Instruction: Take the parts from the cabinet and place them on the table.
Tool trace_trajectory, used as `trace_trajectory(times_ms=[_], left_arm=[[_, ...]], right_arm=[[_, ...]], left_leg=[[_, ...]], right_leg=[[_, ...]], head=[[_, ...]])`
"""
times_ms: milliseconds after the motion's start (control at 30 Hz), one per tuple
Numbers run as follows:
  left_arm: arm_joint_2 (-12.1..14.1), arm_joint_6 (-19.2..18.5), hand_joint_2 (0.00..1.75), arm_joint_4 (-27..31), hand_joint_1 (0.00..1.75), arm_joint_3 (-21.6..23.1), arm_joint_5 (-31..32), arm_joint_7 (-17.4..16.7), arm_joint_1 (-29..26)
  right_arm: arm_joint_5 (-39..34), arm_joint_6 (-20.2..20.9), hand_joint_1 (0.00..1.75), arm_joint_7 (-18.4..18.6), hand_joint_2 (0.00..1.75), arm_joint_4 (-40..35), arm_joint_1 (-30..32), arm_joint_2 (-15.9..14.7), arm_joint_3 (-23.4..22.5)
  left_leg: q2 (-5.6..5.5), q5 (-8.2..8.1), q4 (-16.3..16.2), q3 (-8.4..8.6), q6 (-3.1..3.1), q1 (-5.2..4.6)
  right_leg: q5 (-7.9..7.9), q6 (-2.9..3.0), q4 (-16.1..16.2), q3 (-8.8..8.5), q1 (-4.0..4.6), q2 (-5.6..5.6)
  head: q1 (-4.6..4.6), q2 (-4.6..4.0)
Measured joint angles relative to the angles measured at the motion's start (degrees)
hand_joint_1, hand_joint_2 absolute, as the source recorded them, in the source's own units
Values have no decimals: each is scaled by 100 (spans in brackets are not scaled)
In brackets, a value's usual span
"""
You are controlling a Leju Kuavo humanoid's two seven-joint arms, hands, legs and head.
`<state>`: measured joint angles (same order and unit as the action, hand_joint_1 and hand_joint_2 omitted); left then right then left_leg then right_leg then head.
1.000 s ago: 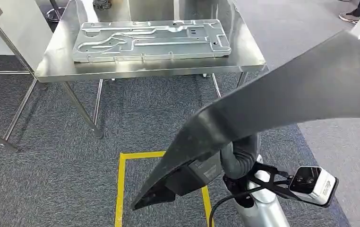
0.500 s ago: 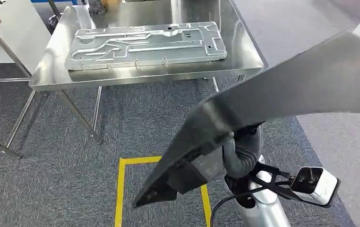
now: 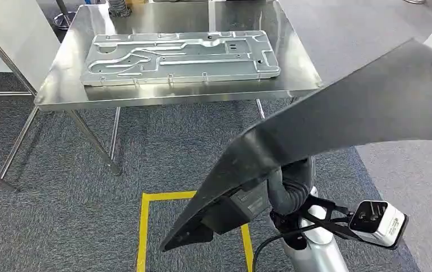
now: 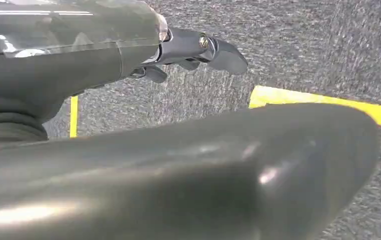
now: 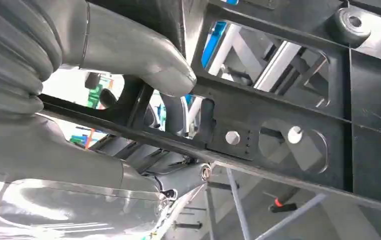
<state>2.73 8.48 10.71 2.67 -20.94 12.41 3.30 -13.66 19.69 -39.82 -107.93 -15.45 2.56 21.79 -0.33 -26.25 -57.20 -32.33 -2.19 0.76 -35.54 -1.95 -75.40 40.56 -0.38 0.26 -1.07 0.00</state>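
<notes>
A: Big picture first: a stainless steel table (image 3: 293,68) stands ahead on grey carpet, with a stamped sheet-metal panel (image 3: 180,56) lying flat along it, well inside the edges.

B: And the part in play is that long dark grey plastic panel (image 3: 338,124), carried out in the air on the robot's right side, well short of the table. It slants from low near the yellow floor marking (image 3: 143,226) up and away to the right.

A: How will it handle, do you reckon?

B: I'd call it light but awkward. It's long, thin and curved, so it looks likely to flex and swing at the far end. The smooth outer face looks slippery; the ribbed underside is the place to hold.

A: Which is exactly where the right hand (image 5: 143,75) is. From the wrist camera, the grey thumb (image 5: 153,65) presses on a cross rib beside the cut-outs, with dark fingers hooked through from the other side, so it's pinching the panel's frame.

B: One grip near the low end, with most of the length hanging beyond it. My guess is it'll want a slow, level approach to land beside the metal panel.

A: And the left hand (image 4: 188,50)?

B: It hangs over the carpet holding nothing, fingers loosely apart and slightly bent, near the yellow tape.
</notes>
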Motion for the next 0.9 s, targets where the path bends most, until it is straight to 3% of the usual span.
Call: trace_trajectory(times_ms=[33, 67, 167, 200, 300, 367, 400, 500, 533, 567, 600, 667, 700, 733, 833, 867, 900], left_arm=[[0, 0, 0, 0, 0, 0, 0, -2, -10], [0, 0, 0, 0, 0, 0, 0, -2, -17], [-7, 0, 0, 0, 0, 2, 0, -2, -7], [-7, -2, 0, 0, 0, 0, 0, -4, -12], [-4, -9, 0, 0, 0, 2, 13, -2, 11], [2, -9, 0, 0, 0, 2, 15, -13, 16], [-7, -9, 0, 0, 0, 2, 17, -13, 21], [2, -9, 0, 0, 0, 2, 15, -15, 22], [2, -9, 0, 0, 0, 2, 15, -15, 16], [0, -9, 0, 0, 0, 2, 13, -24, -3], [0, -9, 0, 0, 0, 2, 11, -24, -13], [4, -9, 0, 0, 0, 2, 9, -24, -6], [13, -9, 0, 0, 0, 0, 0, -26, -17], [20, -9, 0, 0, 0, 0, 0, -37, -20], [22, 7, 0, 0, 0, -2, 0, -50, -2], [15, 9, 0, 0, 0, -2, 0, -59, -7], [15, 11, 0, 0, 0, -4, -2, -66, -19]], right_arm=[[0, -2, 150, 0, 175, 9, 5, 0, 0], [0, -2, 150, 0, 175, 11, 6, 0, -4], [0, -2, 150, 0, 175, 11, 4, 0, -7], [0, -2, 150, 0, 175, 20, 0, 0, -7], [0, -13, 150, 2, 175, 24, -16, 0, -9], [0, -17, 150, 2, 175, 24, -26, 2, -11], [0, -22, 150, 2, 175, 24, -37, 0, -11], [-9, -35, 150, 2, 175, 33, -51, 0, -11], [-11, -35, 150, 2, 175, 42, -50, 0, -9], [-13, -35, 150, 2, 175, 46, -50, 0, -11], [-15, -37, 150, 2, 175, 50, -50, 0, -9], [-24, -46, 150, 2, 175, 57, -52, 0, -9], [-35, -57, 150, 2, 175, 61, -51, 0, -9], [-44, -66, 150, 2, 175, 66, -64, 0, -9], [-66, -129, 150, 4, 175, 68, -62, 0, -7], [-72, -133, 150, 4, 175, 63, -66, 0, -7], [-72, -138, 150, 4, 175, 63, -74, 0, -4]], left_leg=[[-2, -24, 0, 27, 6, 0], [-6, -50, 0, 66, 13, 1], [-23, -163, 0, 237, 61, 0], [-25, -199, 7, 244, 109, -24], [-12, -240, 39, 245, 199, -11], [-7, -300, 40, 317, 265, -4], [2, -400, -164, 256, 284, -7], [2, -972, -1546, -520, 336, 0], [2, -1001, -1834, -725, 338, 0], [2, -859, -1823, -795, 329, 0], [3, -577, -1520, -720, 309, 0], [3, 106, -471, -316, 236, -11], [1, 186, -146, -172, 179, -33], [3, 158, -57, -132, 173, -66], [-7, 124, -58, -173, 121, -79], [-2, 142, 7, -115, 84, -18], [-2, 131, 27, -80, 64, -17]], right_leg=[[61, -2, -101, 125, -4, -1], [276, 2, 84, 94, -7, -2], [1204, 68, 1534, -498, -3, -6], [1113, 96, 1705, -601, 26, -11], [1064, 179, 1781, -611, 60, 14], [1067, 252, 1875, -705, 4, 14], [1042, 286, 1902, -763, 13, 1], [973, 341, 1897, -820, 33, -22], [950, 344, 1895, -840, 40, -19], [922, 345, 1894, -877, 48, -6], [886, 342, 1894, -928, 57, 4], [801, 323, 1893, -1062, 76, 5], [761, 304, 1899, -1085, 69, 0], [745, 273, 1862, -1063, 107, 9], [726, 192, 1901, -1056, 71, 8], [681, 144, 1878, -1068, 90, 6], [614, 105, 1732, -1036, 81, -3]], head=[[0, 0], [2, 0], [2, 0], [2, 0], [2, 0], [2, 0], [0, 0], [0, 0], [0, 0], [0, 0], [0, 0], [0, 0], [2, 0], [0, 0], [0, 0], [0, 0], [0, 0]])
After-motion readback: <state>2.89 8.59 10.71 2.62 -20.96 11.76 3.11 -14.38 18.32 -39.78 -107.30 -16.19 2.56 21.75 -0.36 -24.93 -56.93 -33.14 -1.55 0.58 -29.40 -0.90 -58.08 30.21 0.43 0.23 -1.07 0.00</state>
